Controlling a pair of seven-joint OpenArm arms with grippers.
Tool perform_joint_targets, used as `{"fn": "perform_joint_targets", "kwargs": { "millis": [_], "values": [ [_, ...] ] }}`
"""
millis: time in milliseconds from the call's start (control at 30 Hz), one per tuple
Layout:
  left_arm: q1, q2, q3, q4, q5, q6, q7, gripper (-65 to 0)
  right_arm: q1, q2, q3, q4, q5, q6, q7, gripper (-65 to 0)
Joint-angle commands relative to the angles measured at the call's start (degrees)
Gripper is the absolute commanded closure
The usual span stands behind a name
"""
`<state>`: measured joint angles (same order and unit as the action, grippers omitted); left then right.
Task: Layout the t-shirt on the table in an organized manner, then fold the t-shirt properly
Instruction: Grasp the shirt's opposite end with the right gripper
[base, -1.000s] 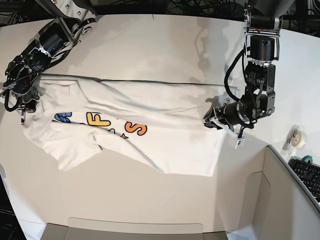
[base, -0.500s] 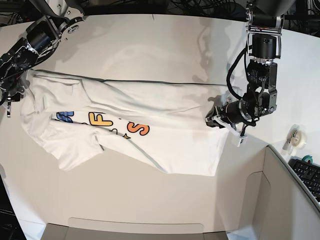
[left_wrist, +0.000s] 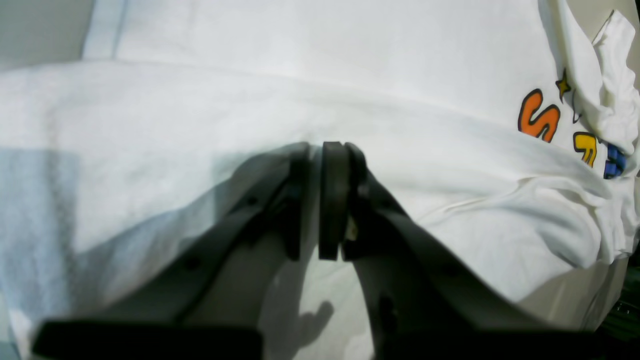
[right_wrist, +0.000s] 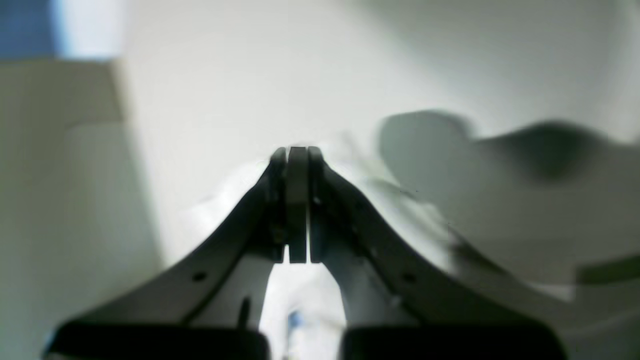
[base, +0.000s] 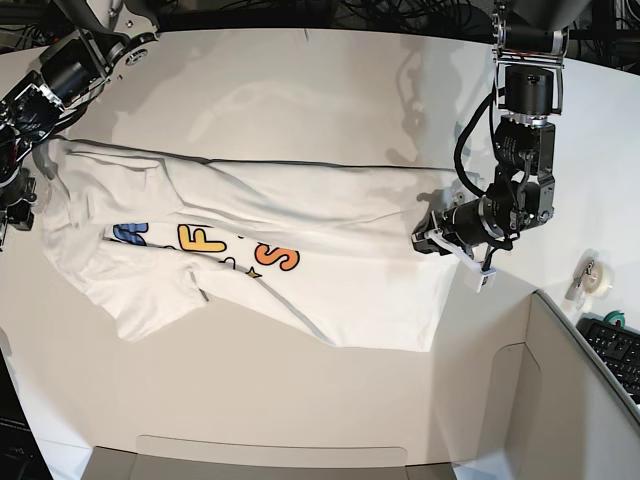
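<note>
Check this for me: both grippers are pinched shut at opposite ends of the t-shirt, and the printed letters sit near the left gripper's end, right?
Not quite. In the base view the printed letters on the t-shirt sit near the right gripper, far from the left gripper. Both are pinched shut at opposite ends.

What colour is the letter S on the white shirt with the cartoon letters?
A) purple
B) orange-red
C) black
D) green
B: on the white cloth t-shirt with cartoon letters, the S is orange-red with a dark outline, next to a yellow letter; the left wrist view shows the same orange-red S.
</note>
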<state>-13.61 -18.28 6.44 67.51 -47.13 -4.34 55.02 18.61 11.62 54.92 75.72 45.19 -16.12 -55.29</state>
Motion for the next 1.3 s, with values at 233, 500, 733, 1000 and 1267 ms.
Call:
{"fn": "perform_joint_targets", "kwargs": {
  "millis": [233,500,733,1000,1267],
  "values": [
    [0.90,-0.84,0.02,-0.56,5.16,2.27,3.66,-4.4,0.77,-2.96,-3.71,0.98,3.29,0.60,-0.14,0.0],
    [0.55,-0.66,0.02,-0.56,5.16,2.27,3.92,-4.4,-2.30,-7.70,-5.03,1.16,3.65,0.60,-0.05,0.0],
    [0.55,-1.01,0.11,-0.82,5.16,2.27,3.48,-4.4,-3.36,-7.18,-4.85,1.07,3.47,0.60,0.21,0.0],
    [0.55,-1.01,0.11,-0.82,5.24,2.27,3.39,-4.4,-4.33,-4.54,-4.67,0.98,3.38,0.60,0.39,0.0],
    [0.55,-3.39,0.02,-0.65,5.24,2.27,3.22,-4.4,-5.82,-1.99,-4.67,-0.16,1.98,0.60,2.06,0.0]
  ]
}}
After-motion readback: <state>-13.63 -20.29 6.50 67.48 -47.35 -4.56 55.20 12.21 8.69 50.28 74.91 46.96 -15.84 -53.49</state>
